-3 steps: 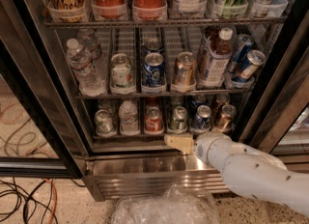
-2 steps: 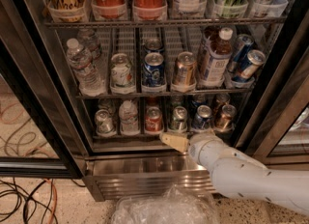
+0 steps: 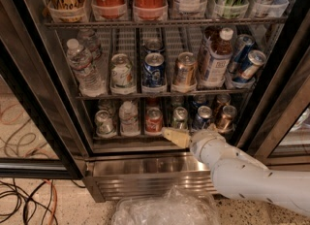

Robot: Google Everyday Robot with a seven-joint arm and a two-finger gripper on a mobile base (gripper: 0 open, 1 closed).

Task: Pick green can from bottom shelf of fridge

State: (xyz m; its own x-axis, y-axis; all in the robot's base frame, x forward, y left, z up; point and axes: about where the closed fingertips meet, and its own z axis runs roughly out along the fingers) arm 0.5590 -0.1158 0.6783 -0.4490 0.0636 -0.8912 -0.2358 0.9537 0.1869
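Observation:
The green can [image 3: 180, 118] stands upright on the bottom shelf [image 3: 131, 145] of the fridge [image 3: 43, 107]. A red can [image 3: 154, 120] is on its left and a blue can [image 3: 202, 118] on its right. My gripper [image 3: 176, 137] is at the end of the white arm [image 3: 242, 175], which reaches in from the lower right. It sits at the shelf's front rail, just below and in front of the green can, and its tan tip points left towards the red can. It holds nothing that I can see.
A pale labelled can [image 3: 129, 118], a silver-topped can [image 3: 103, 123] and a bronze can [image 3: 225, 117] share the bottom shelf. The rack above [image 3: 160, 93] holds cans and bottles. A ribbed steel panel [image 3: 145, 183] lies below, clear plastic wrap [image 3: 164, 212] lies on the floor, and cables [image 3: 29, 200] lie at left.
My gripper has moved a little left at the shelf's front rail, closer to the green can. The cans have not moved.

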